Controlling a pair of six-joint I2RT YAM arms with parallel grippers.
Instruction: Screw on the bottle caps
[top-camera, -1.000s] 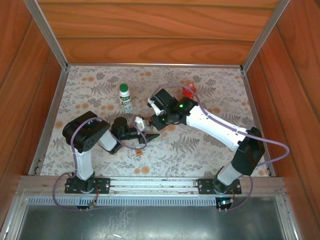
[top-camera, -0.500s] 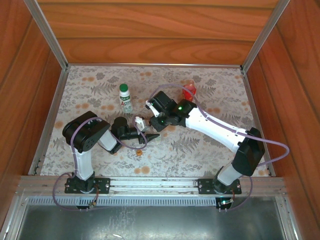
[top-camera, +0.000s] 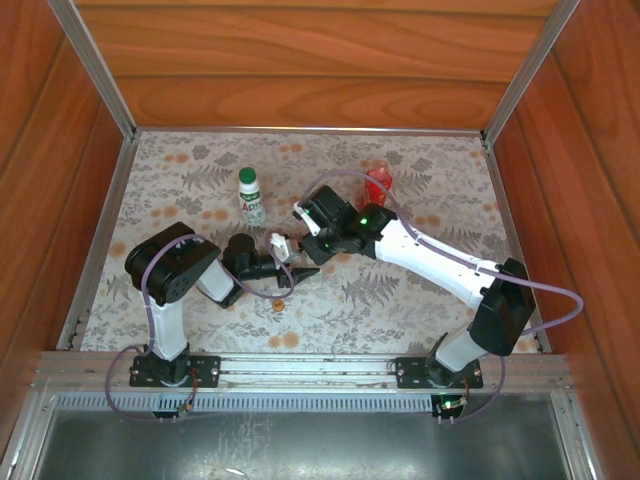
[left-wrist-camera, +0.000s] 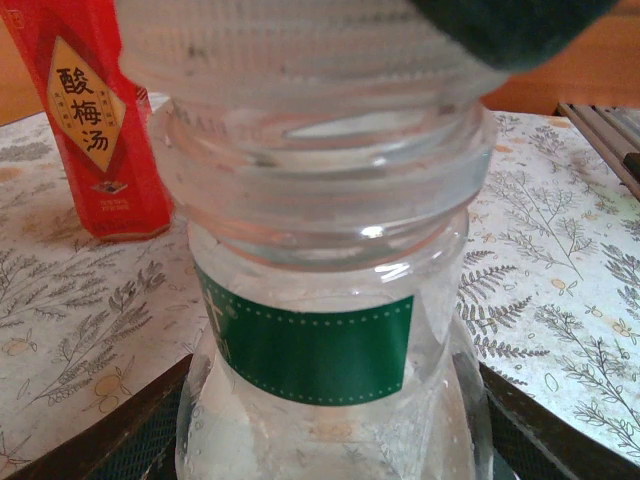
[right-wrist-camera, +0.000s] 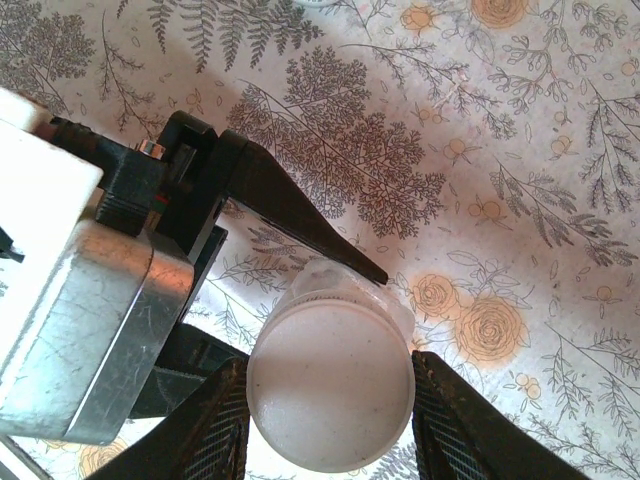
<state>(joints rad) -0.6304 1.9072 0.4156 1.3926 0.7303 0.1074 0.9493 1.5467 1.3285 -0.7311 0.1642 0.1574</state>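
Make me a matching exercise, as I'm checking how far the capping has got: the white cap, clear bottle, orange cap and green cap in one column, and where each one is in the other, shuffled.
Things
1. white cap
2. clear bottle
3. orange cap
4. green cap

Places
A. lying loose on the mat
B. on top of the white bottle
C. between the fingers of the right hand
D. gripped by the left hand

Pairs: 1-C, 2-D, 3-A, 4-B
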